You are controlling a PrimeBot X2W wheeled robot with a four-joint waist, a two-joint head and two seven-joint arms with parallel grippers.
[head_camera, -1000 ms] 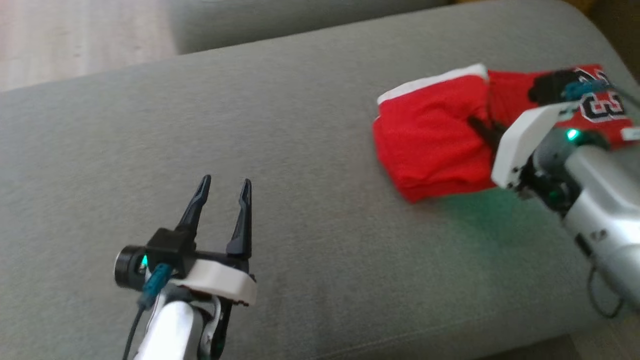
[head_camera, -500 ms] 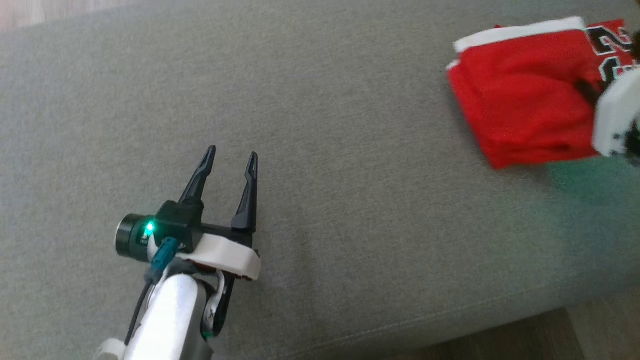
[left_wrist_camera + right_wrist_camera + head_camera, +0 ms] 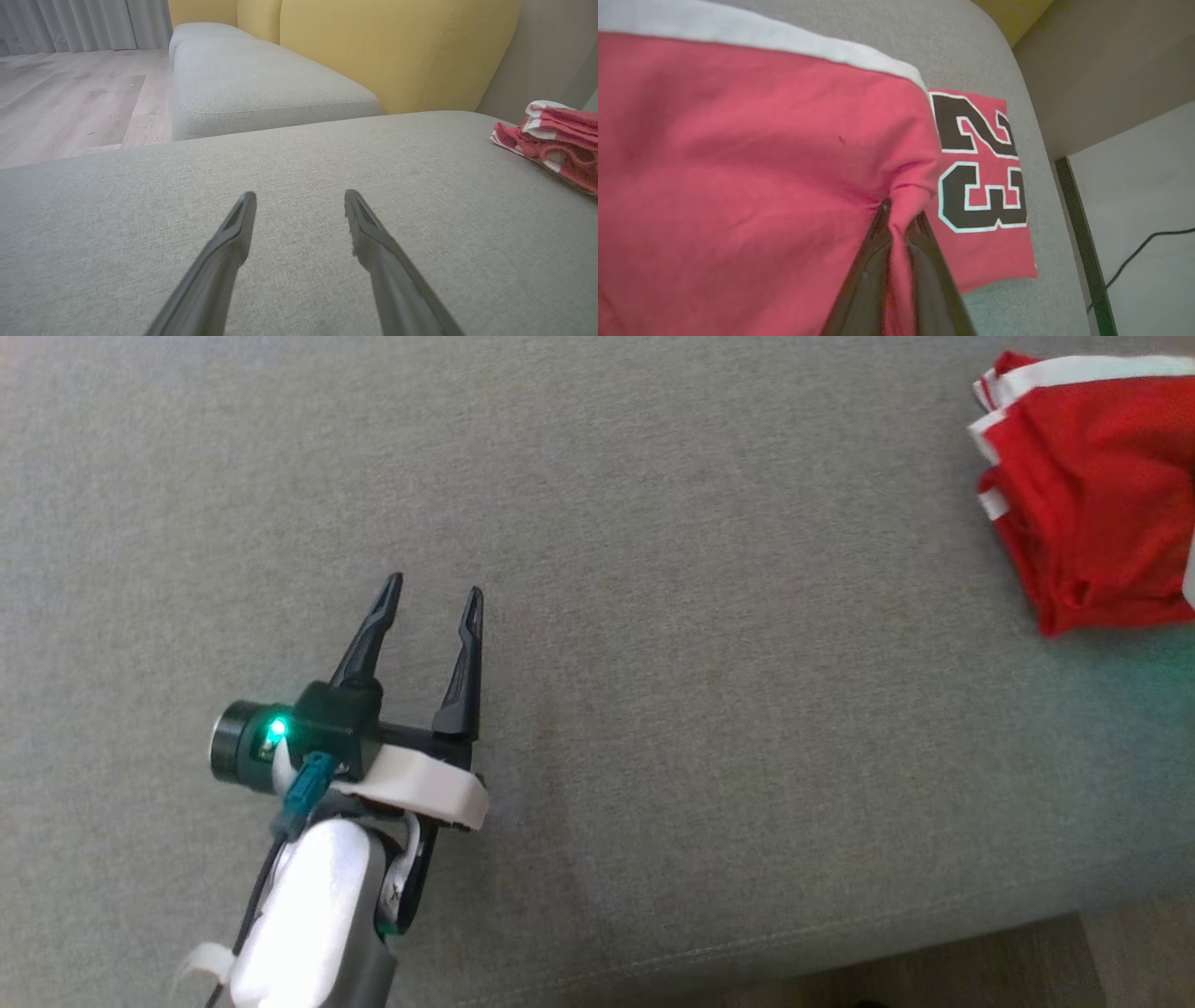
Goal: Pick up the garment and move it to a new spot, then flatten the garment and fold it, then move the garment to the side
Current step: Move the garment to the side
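Note right gripper (image 3: 901, 212) pinched tight on a raised tuck of the garment (image 3: 761, 163), red jersey cloth gathered between the two dark fingers. See most of the folded stack spreading left of and beyond those jaws. See the black number print (image 3: 980, 172) lying flat just right of the tips, and the white trim (image 3: 784, 37) farther ahead along the top edge. Find the whole bundle resting on the grey sofa cushion (image 3: 653, 616), near its end.

Note left gripper (image 3: 434, 584) spread wide, holding nothing, poised over bare cushion. Place the garment well apart from these jaws, ahead and far off to their right.

Judge the cloth light, soft, limp and somewhat slick. Expect no stiffness; expect layers to slide and sag from a single pinch. Cannot tell the number of layers caught inside the grip; suspect the top ones only. Read the step as the last one, moving the folded piece aside. Prefer dragging low across the cushion over lifting, to keep the fold. For a cleaner hold, take the thick folded edge nearest the jaws, through all layers, not the middle of the top face. Watch for the fold opening, and for the cushion's rim off to the right of the tips.
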